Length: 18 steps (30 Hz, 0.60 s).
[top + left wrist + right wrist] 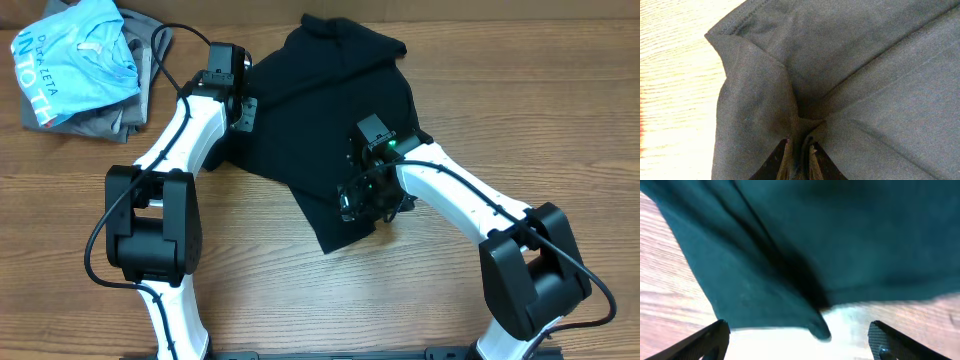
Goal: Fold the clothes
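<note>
Light blue shirt (70, 55) sits on grey clothes pile (110, 120) at the desk (520, 90) upper-left corner. Left tool (801, 159) is clenched on the left edge of the black shirt (340, 110), fabric bunched between its fingers. Black shirt lies spread mid-desk, wrinkled. Right tool (800, 340) is released, fingers (710, 337) spread wide, low over the shirt's lower hem, gripping nothing.

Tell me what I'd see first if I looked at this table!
A big black garment sprawls crumpled across the middle of the table. The left gripper pinches its edge, while the right gripper hangs open over its near edge. A bright blue shirt sits heaped in the far left corner.
</note>
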Motion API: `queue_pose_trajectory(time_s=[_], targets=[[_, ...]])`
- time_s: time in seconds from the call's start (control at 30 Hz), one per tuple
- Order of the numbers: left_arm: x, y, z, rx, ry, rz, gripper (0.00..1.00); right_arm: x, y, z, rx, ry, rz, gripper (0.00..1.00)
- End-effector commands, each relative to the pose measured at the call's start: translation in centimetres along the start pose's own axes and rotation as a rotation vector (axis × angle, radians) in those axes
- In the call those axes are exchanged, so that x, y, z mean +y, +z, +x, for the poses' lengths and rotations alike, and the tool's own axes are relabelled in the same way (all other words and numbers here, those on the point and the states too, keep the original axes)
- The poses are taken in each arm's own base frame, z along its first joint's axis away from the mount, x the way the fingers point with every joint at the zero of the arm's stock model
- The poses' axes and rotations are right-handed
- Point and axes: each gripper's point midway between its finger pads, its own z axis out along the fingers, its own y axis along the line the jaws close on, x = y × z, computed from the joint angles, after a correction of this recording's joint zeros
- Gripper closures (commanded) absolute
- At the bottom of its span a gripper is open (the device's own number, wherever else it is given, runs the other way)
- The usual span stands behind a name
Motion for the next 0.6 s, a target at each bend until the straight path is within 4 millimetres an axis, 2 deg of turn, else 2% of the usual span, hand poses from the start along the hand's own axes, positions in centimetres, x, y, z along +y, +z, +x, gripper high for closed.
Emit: queue_pose_trajectory(time_s=[0.0, 0.1, 0.33, 0.57], targets=[[0.8, -1.9, -1.6, -0.050, -0.029, -0.017, 0.83, 0.1, 0.5, 0.5, -0.006, -0.043, -0.027, 0.08], [0.8, -1.9, -1.5, -0.046, -0.028, -0.016, 0.83, 0.2, 0.9, 0.3, -0.018, -0.046, -0.042, 0.17], [0.7, -1.8, -1.4, -0.042, -0.027, -0.010, 0.83, 0.3, 1.5, 0.7, -0.009, -0.045, -0.060, 0.18], [0.7, -1.8, -1.4, -0.041, -0.027, -0.010, 0.83, 0.0, 2.3, 2.0, 0.033, -0.028, -0.064, 0.36]])
